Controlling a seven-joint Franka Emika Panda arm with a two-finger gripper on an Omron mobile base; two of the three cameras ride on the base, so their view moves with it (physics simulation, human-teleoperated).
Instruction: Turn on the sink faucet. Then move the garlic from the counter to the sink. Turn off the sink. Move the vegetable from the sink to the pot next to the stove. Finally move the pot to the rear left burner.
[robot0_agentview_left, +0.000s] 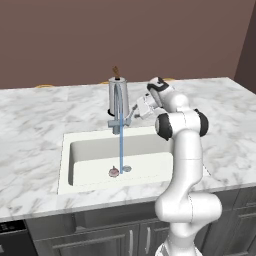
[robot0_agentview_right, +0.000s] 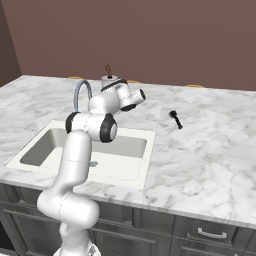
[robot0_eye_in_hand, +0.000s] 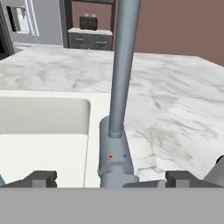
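The white marble surface (robot0_agentview_left: 35, 125) runs wide across the left base view. On its far left edge, in the back, a small yellow thing peeks up, too small to tell what it is.

Next comes the sink (robot0_agentview_left: 67, 167), a pale box-shaped hole cut into the surface. The garlic (robot0_agentview_left: 114, 172) lies at the bottom of the sink, a small pinkish ball just beside the round metal drain (robot0_agentview_left: 127, 169). A thin blue stream of water (robot0_agentview_left: 121, 150) falls straight down from the tap and lands between the garlic and the drain, right by the garlic.

The sink faucet (robot0_agentview_left: 118, 107) stands at the back rim of the sink, tall and grey, with its spout bent forward over the basin. Just behind it stands a shiny metal can (robot0_agentview_left: 113, 87) with a brown stick poking out of the top.

To the right of the faucet is the claw (robot0_agentview_left: 133, 114). It is down low by the foot of the faucet. In the hand view its two dark fingers (robot0_eye_in_hand: 41, 178) stand far apart, one on each side of the faucet's base (robot0_eye_in_hand: 114, 159), and hold nothing. The base has a tiny red dot and a tiny blue dot on it. I cannot tell if a finger touches the faucet's little lever.

The white arm bends up from the front of the surface, right of the sink.

Farther right, in the right base view, a small black thing (robot0_agentview_right: 176, 119) lies alone on the marble, well apart from the sink.
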